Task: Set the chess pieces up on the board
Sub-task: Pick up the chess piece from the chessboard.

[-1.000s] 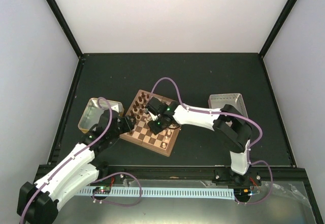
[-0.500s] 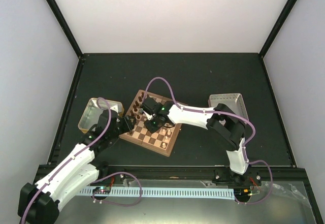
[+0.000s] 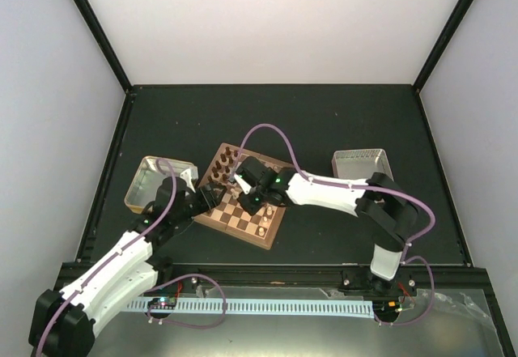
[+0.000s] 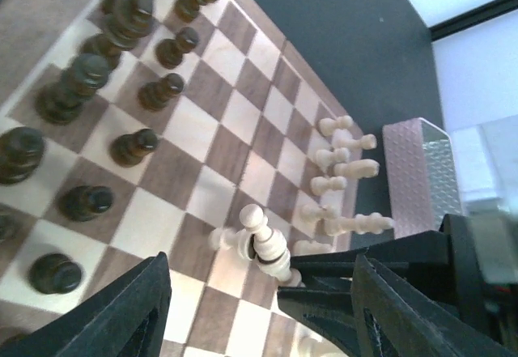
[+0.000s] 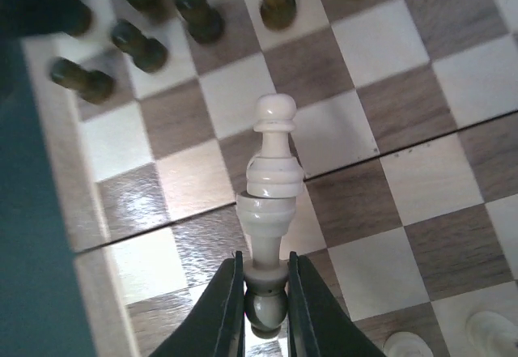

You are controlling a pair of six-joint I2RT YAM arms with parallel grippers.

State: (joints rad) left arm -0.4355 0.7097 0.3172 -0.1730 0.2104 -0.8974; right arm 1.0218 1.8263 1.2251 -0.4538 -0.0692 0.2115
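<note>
The board (image 3: 231,234) lies at an angle in the middle of the table. My right gripper (image 5: 265,292) is shut on the rounded top end of a tall cream chess piece (image 5: 268,211), holding it low over the middle squares. A cream pawn (image 5: 275,118) shows just beyond its base. My left gripper (image 4: 261,264) hangs open over the board's left side, its black fingers (image 4: 121,308) wide on either side of the same held piece (image 4: 271,248). Several cream pieces (image 4: 348,163) are along the board's right edge. Dark chessmen (image 4: 121,17) fill the opposite side.
A gold tin tray (image 3: 150,180) sits left of the board behind the left arm. A pinkish-grey tray (image 3: 360,163) stands to the right. The two grippers meet closely over the board. Dark tabletop surrounds the board, with walls on three sides.
The right wrist rose a little over the board, and its jaws closed on the cream piece. The left gripper's jaws spread wider; that arm barely moved.
</note>
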